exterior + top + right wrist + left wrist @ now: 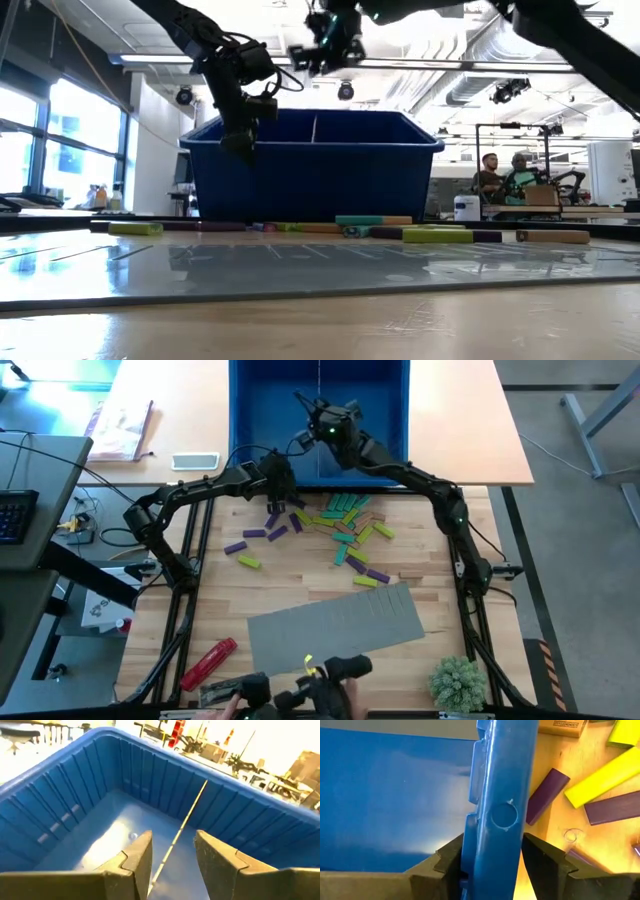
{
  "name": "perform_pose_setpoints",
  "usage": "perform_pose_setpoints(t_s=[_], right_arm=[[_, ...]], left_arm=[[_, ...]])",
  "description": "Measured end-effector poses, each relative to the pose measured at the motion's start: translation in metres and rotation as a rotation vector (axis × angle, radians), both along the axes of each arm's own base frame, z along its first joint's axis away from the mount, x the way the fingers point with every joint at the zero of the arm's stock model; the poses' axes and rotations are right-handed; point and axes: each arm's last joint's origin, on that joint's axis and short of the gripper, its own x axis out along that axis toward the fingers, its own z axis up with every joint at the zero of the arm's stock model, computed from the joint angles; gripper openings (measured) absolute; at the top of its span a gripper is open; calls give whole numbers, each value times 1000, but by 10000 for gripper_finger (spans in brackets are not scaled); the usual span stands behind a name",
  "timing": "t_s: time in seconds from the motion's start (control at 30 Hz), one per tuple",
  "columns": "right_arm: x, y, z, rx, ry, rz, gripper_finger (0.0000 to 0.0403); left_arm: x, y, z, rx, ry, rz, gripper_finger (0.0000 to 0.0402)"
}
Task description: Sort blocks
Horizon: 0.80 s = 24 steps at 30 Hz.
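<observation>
Windows: tall bright panes seen at left.
Ceiling: exposed silver ducts.
Floor: grey concrete.
Far desks: seated people noted.

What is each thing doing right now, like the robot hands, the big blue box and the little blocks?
Left gripper: jaws on either side of the blue bin's rim.
Right gripper: jaws open, empty, above the bin.
Blue bin: upright, divided in two, no blocks seen inside.
Blocks: scattered flat on the table, unsorted.
Red tool: lying on the table.
Grey mat: lying flat.
</observation>
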Motion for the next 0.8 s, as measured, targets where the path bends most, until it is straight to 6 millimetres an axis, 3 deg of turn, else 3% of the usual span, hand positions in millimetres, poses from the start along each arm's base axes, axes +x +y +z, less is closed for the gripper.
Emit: perform_pose_setpoints(t_s=[0.23, 0.37, 0.6, 0.8], right_arm=[[-29, 30, 41, 1, 146, 130, 133], [-48, 53, 45, 123, 301, 266, 133], [-65, 100, 18, 486, 540, 417, 133], [-49, 144, -29, 586, 710, 531, 133]], left_arm=[[0, 0, 0, -1, 0, 0, 159], [0, 0, -1, 0, 0, 1, 159], [0, 0, -1, -4, -1, 2, 159], [0, 0, -1, -4, -2, 2, 158]])
